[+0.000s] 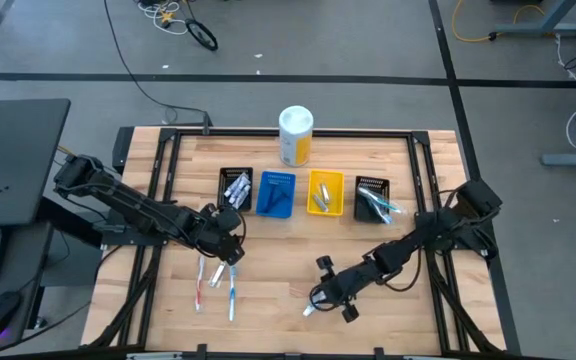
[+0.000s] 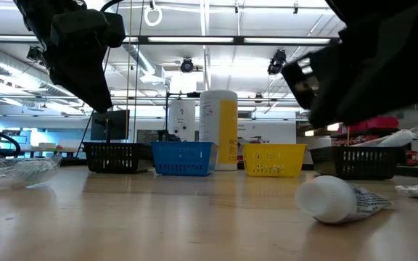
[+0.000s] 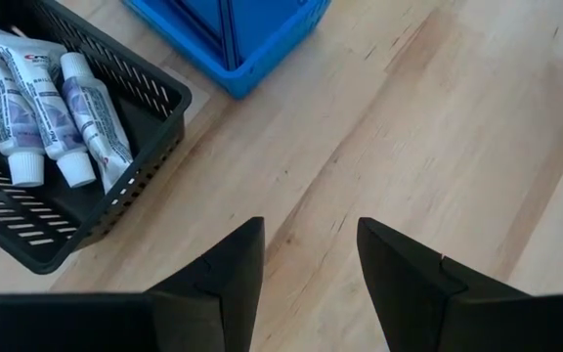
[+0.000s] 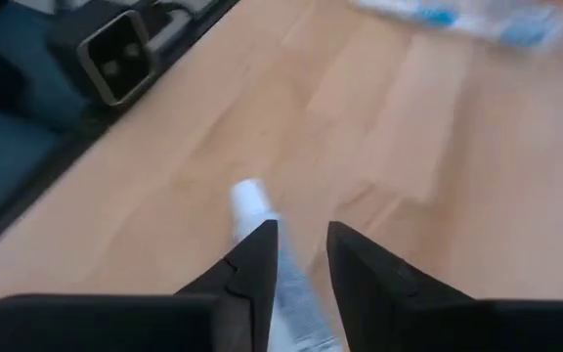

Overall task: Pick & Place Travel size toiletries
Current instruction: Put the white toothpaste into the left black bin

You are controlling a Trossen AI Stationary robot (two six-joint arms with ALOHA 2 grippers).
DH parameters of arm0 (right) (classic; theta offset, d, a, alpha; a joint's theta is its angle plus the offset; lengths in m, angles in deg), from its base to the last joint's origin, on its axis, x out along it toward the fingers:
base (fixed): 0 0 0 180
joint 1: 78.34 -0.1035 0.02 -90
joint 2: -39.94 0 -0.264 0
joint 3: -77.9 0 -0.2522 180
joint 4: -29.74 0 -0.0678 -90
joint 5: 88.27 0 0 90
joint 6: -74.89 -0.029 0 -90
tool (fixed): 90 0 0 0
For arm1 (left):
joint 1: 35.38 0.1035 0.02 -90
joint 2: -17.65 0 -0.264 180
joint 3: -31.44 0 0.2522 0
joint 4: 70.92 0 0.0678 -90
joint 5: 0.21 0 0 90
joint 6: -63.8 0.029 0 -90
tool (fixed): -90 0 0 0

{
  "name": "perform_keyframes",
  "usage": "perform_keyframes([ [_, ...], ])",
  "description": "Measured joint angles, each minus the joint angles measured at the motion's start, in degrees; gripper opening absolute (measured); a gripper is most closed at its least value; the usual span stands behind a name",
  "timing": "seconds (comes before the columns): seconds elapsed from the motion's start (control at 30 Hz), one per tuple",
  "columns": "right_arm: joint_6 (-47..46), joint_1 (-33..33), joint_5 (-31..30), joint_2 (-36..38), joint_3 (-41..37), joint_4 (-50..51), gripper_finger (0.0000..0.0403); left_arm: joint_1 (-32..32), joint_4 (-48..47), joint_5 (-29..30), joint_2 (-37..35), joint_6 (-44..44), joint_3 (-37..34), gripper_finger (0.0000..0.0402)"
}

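A small white tube (image 4: 252,200) with a white cap lies flat on the wood near the table's near edge (image 2: 339,199) (image 1: 308,310). My right gripper (image 4: 301,230) (image 1: 318,298) is only slightly open, low over it, one finger on each side of the tube's body. My left gripper (image 3: 311,230) (image 1: 230,245) is open and holds nothing; it hangs over bare wood just near of the left black bin (image 3: 57,186), in which three white tubes (image 3: 62,108) lie. A red toothbrush (image 1: 200,285) and a blue toothbrush (image 1: 232,292) lie on the table near of it. My right gripper comes down slanting from above, its fingers along the tube's body (image 4: 291,293), which runs between them and partly under one finger (image 4: 252,259). I cannot tell whether a finger touches the tube. The tube lies flat on the table.
Four bins stand in a row across the middle: black (image 1: 235,187), blue (image 1: 276,193), yellow (image 1: 325,192), black (image 1: 373,198). The white-and-yellow canister (image 1: 296,135) stands behind them. The table's dark frame (image 4: 27,186) runs close beside the right gripper. Bare wood lies between the two grippers.
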Motion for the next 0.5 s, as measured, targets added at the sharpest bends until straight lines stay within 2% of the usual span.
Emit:
perform_keyframes([
  [0.13,-2.7,0.4,4.3,-2.1,0.0,0.9,0.0109,0.0,0.0,0.0,0.0,0.0,0.0,0.0174],
  [0.5,-1.3,1.9,5.1,-3.8,0.1,-1.5,0.0164,0.0,0.1,0.0,0.0,-0.2,0.0,0.0174],
])
